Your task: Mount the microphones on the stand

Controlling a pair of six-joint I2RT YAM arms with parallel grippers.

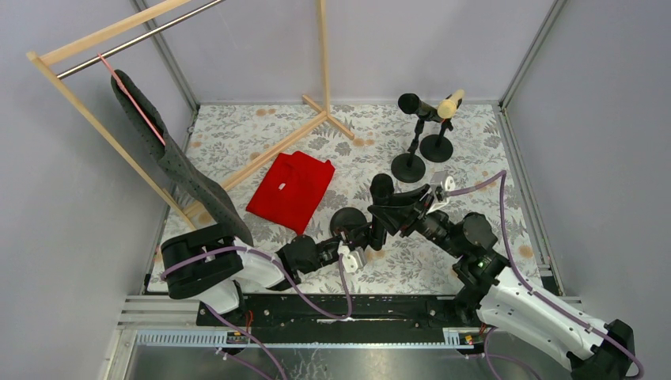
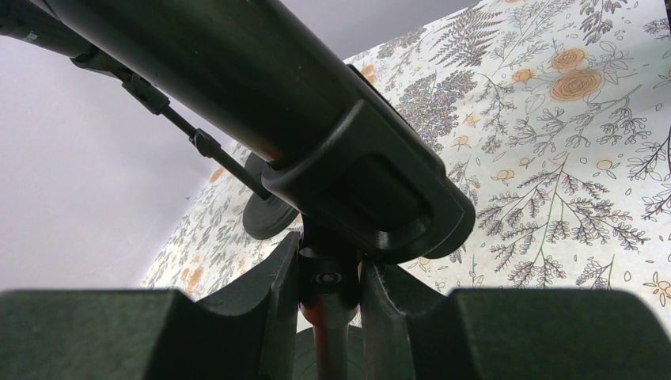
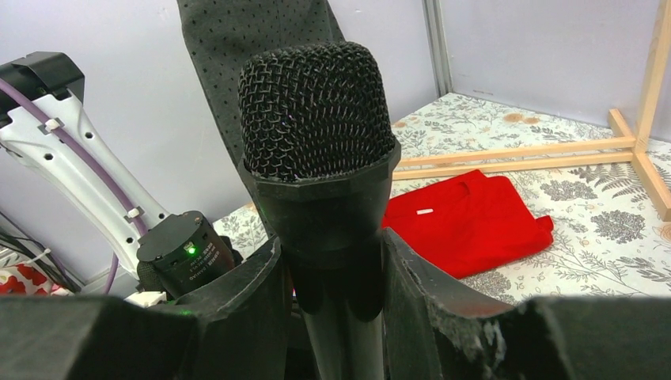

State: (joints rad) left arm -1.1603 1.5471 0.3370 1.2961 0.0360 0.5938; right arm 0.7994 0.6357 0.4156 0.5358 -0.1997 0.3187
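My right gripper (image 1: 407, 207) (image 3: 336, 273) is shut on a black microphone (image 1: 385, 194) just below its mesh head (image 3: 316, 111). The microphone's body (image 2: 237, 71) lies in the black clip (image 2: 372, 186) of the near stand, whose round base (image 1: 348, 220) sits on the floral cloth. My left gripper (image 1: 365, 235) (image 2: 330, 277) is shut on this stand's stem joint right under the clip. At the back right, a second black microphone (image 1: 413, 104) and the cream-beige one (image 1: 451, 103) sit in two other stands (image 1: 408, 167) (image 1: 436, 148).
A red folded cloth (image 1: 291, 190) (image 3: 467, 222) lies left of centre. A wooden clothes rack (image 1: 261, 158) with a dark hanging garment (image 1: 170, 158) stands at the left and back. Grey walls enclose the table.
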